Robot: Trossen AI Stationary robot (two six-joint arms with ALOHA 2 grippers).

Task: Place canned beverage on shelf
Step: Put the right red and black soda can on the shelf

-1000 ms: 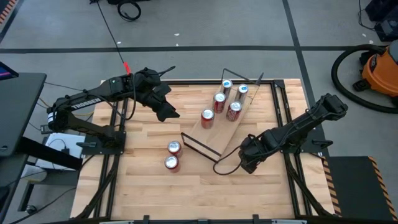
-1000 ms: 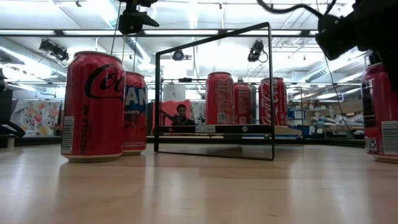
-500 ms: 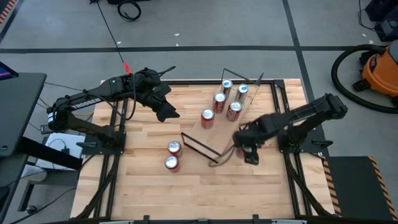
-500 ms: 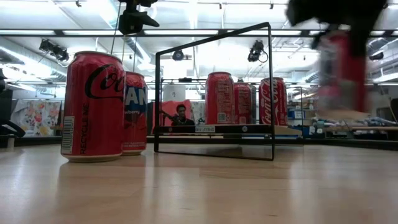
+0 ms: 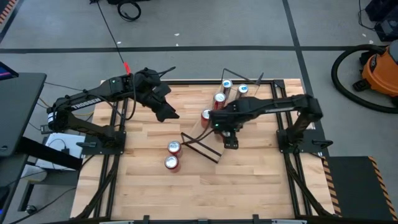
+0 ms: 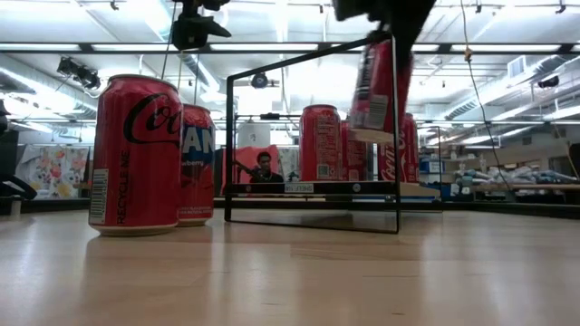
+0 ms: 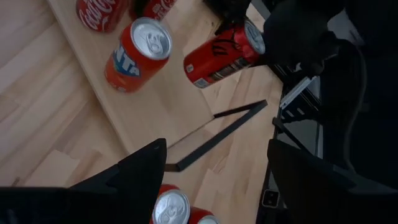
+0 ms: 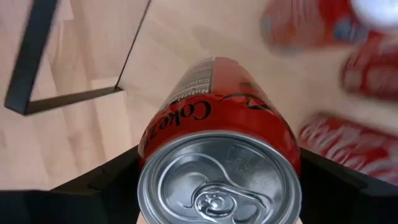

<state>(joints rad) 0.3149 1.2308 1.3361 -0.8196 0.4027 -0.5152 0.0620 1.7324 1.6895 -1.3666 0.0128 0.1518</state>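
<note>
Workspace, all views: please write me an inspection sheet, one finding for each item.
Surface: wooden tabletop, bare at the near edge.
Job's things: shelf with five cans standing on it; sixth, held can hangs tilted in the air above the shelf.
Clutter: two loose cans stand side by side on the table beside the shelf.
End effectors: right end effector shut on the held can over the shelf; left end effector open, empty, waiting above the table's left part.
Cables: black cable runs across the floor to the left arm.
Surroundings: orange vacuum cleaner on the floor; a person sits far behind.
</note>
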